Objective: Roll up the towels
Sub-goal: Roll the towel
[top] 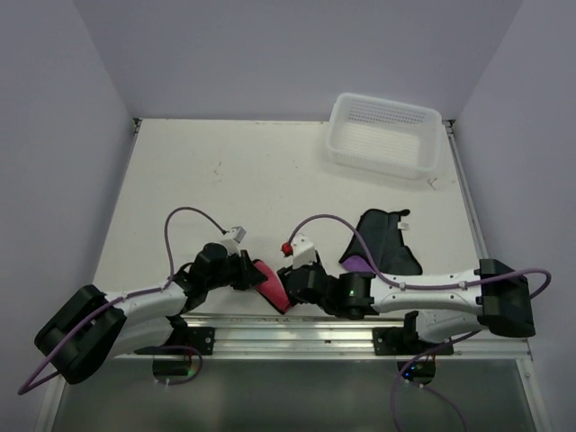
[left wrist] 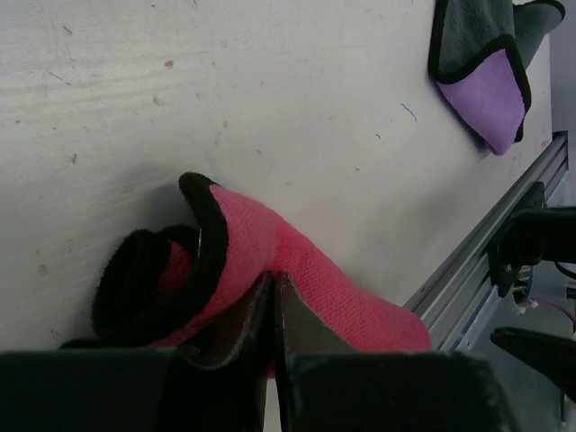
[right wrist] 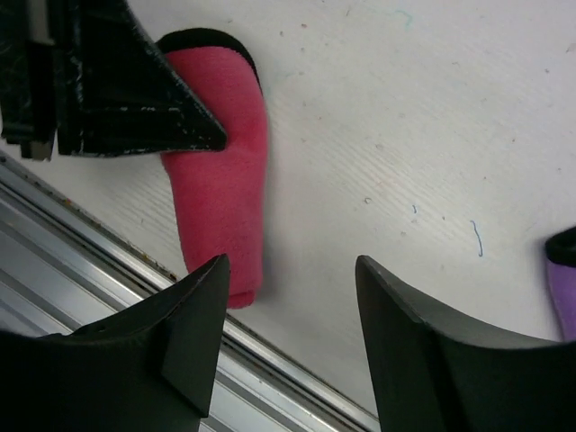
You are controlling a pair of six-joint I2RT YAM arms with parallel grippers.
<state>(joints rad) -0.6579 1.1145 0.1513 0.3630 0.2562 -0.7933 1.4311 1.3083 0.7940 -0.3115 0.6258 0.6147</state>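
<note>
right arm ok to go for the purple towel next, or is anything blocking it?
Probably yes. The right gripper has its jaws open and empty, beside the pink roll. The purple towel lies uncovered on the table just past that arm's forearm, nothing on it; the left gripper is busy elsewhere.

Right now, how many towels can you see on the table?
2. The pink-red towel, rolled, lies near the front rail between the two grippers. The purple and black towel lies crumpled to its right, nearer the right arm. None show in the basket.

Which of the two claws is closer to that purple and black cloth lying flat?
The right. The right gripper sits just left of the purple towel, open beside the pink roll. The left gripper is beyond that roll, pinching it.
</note>
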